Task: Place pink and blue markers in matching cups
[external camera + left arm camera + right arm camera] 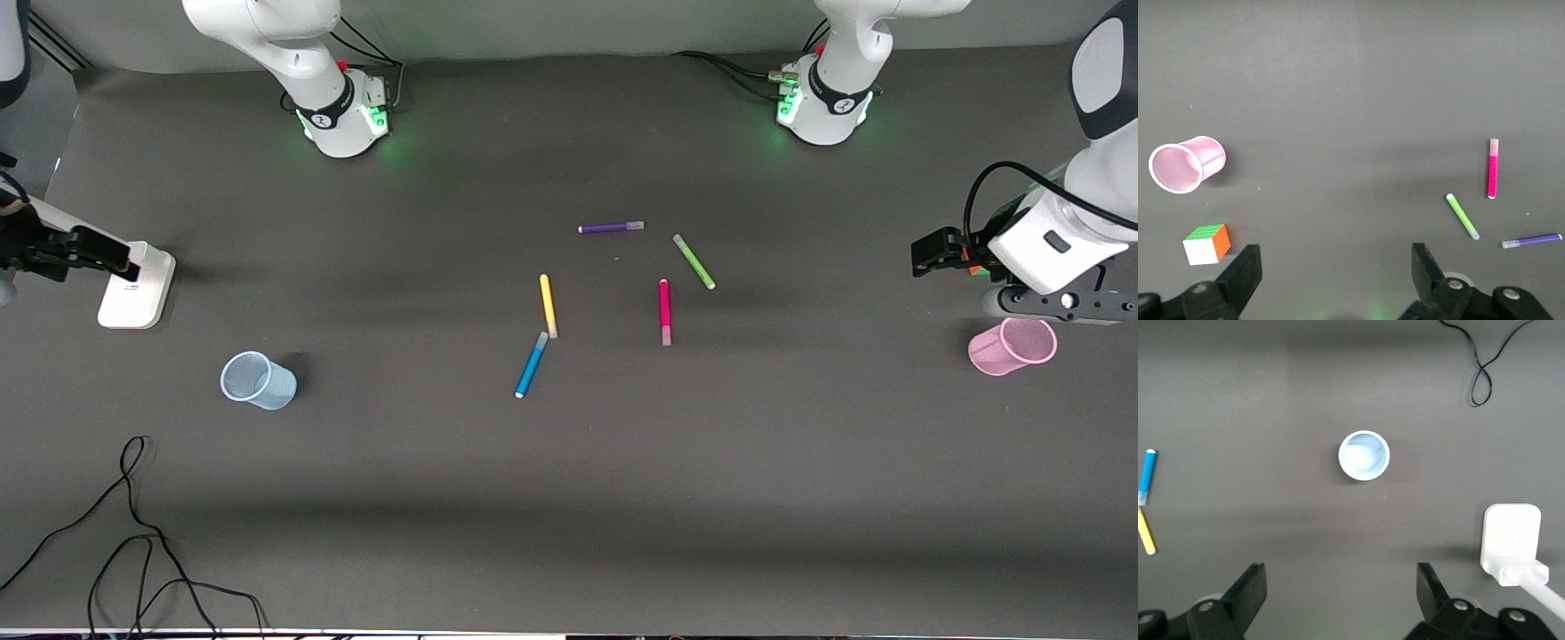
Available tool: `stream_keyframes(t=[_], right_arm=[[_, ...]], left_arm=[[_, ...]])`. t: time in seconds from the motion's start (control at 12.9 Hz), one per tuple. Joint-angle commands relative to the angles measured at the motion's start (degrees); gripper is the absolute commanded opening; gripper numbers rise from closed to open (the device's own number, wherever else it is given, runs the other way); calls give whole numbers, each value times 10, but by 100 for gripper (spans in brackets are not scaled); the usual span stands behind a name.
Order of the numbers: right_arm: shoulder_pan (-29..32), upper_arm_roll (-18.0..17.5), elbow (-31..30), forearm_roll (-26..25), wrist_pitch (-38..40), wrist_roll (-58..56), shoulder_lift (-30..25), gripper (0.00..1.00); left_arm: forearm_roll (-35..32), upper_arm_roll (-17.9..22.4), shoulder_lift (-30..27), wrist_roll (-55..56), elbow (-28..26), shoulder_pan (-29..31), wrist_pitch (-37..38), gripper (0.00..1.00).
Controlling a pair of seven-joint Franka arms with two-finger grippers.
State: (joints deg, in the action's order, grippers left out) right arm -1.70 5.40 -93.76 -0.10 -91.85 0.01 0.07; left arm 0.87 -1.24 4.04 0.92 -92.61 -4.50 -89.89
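Note:
The pink marker (664,311) (1493,169) lies flat mid-table. Nearer the front camera, toward the right arm's end, lies the blue marker (532,364) (1147,476). The pale blue cup (258,380) (1364,456) stands at the right arm's end, the pink mesh cup (1013,346) (1186,163) at the left arm's end. My left gripper (1336,267) hangs open and empty over the table beside the pink cup. Also open and empty, my right gripper (1341,587) hovers over bare table near the blue cup.
A yellow pen (548,305) almost touches the blue marker's cap end. A lime-green pen (693,261) and a purple pen (611,228) lie farther from the front camera. A colour cube (1207,243) sits by the pink cup. A white block (135,284) and loose black cable (133,533) are at the right arm's end.

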Motion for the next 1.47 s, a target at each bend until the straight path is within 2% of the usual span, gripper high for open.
stream_keyframes(t=[0.0, 0.31, 0.77, 0.93, 1.24, 1.39], right_arm=[[-60, -1, -7, 12, 3, 101, -7, 100], [-167, -2, 35, 41, -15, 294, 40, 100], [-316, -2, 244, 38, -24, 579, 247, 100], [-345, -2, 293, 38, -40, 640, 294, 100], [-370, -2, 281, 40, -54, 665, 297, 100], [-368, -2, 243, 41, -82, 665, 294, 100]], left_arm=[[-6, 0, -6, -8, -3, -1, 7, 100], [-5, 0, -6, -8, -3, -1, 7, 100], [-5, 0, -5, -8, -3, -1, 7, 100], [-5, 0, -5, -8, -3, -1, 7, 100], [-5, 0, -6, -8, -4, -2, 8, 100], [-5, 0, -6, -8, -4, -3, 8, 100]])
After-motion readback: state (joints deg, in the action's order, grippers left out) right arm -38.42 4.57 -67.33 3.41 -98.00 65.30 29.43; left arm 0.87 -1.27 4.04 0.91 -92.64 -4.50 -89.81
